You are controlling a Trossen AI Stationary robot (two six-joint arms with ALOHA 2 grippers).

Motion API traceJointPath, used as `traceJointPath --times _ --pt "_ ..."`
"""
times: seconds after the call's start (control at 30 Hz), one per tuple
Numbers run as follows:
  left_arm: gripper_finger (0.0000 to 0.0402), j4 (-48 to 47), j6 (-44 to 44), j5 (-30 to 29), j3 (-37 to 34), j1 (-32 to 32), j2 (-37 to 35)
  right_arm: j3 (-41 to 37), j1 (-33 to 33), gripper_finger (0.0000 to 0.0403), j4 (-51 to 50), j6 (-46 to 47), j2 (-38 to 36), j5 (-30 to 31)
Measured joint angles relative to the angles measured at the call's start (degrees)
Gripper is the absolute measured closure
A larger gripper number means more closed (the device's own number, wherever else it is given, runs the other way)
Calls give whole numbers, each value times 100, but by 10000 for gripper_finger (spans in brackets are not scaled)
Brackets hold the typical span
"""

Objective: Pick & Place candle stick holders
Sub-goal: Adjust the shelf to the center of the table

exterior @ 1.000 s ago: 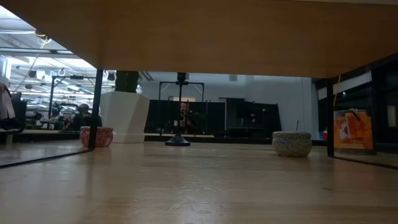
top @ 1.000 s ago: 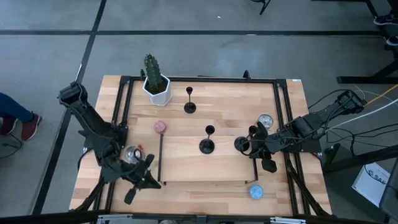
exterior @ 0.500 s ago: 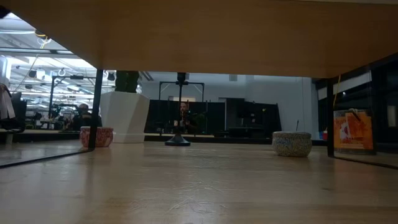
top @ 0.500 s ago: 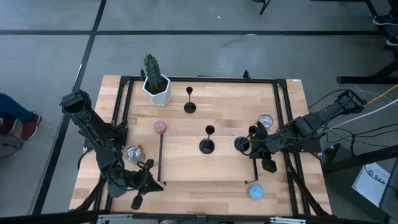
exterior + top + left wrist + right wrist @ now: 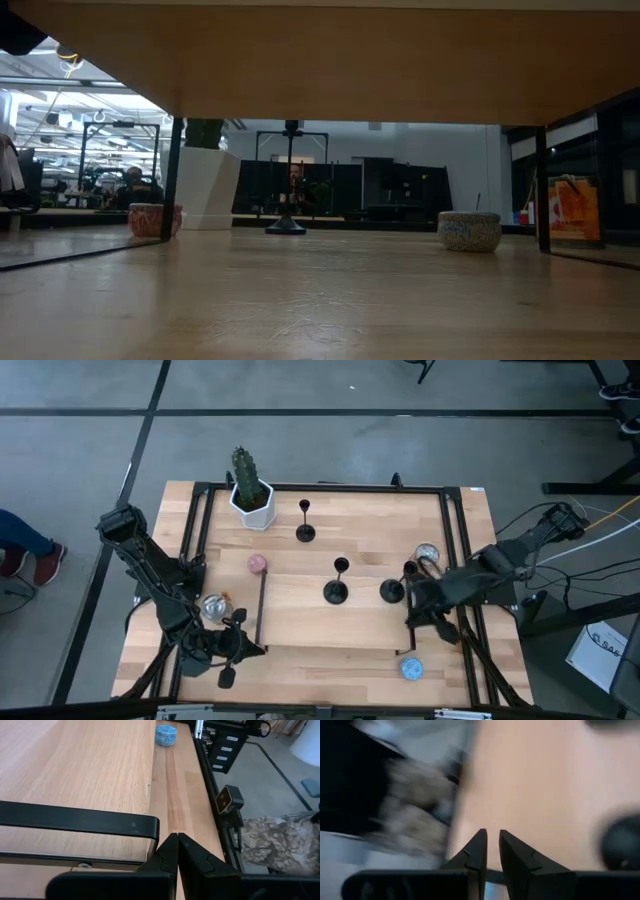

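Observation:
Three slim black candle stick holders stand upright on their round bases: one at the far side (image 5: pixel 305 522) of the wooden table and, on a raised wooden shelf, one in the middle (image 5: pixel 338 582), one right of middle (image 5: pixel 392 590). The far one also shows in the low view (image 5: pixel 289 180). My right gripper (image 5: pixel 428 622) is just near-right of the third holder and apart from it. In the blurred right wrist view (image 5: pixel 491 845) its fingers show a narrow gap with nothing between them. My left gripper (image 5: pixel 232 652) is low over the near left of the table, shut and empty (image 5: pixel 177 842).
A cactus in a white pot (image 5: pixel 249 495) stands at the far left. There are also a pink tin (image 5: pixel 257 564), a silver tin (image 5: pixel 212 607), a grey tin (image 5: pixel 427 553) and a blue tin (image 5: pixel 411 668). A black frame (image 5: pixel 262 610) holds up the shelf and crosses in front of my left gripper (image 5: pixel 75 820).
My left gripper has come down closer to the table. My right gripper has pulled away from the right-hand holder toward the near right and has turned; the holder stays standing where it was.

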Motion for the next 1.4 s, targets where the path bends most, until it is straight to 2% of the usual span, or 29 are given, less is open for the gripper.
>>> traceJointPath --times 0.17,0.37,0.47,0.8,1.1,1.4 --pt "400 -4 0 -17 0 3 0 78 931 349 770 94 49 -143" --pt "400 37 -4 -39 -2 5 0 75 2148 350 827 641 564 1243" --pt "400 82 0 -65 -2 5 0 -16 2478 350 856 809 951 1611" --pt "400 144 -11 -170 -2 5 0 -73 2650 350 911 1538 1856 2672" --pt "400 92 10 -334 -2 5 -2 -68 2649 350 313 2136 1896 3203" --pt "400 75 359 -574 -2 9 -2 -68 2643 350 -172 2190 1896 3577"
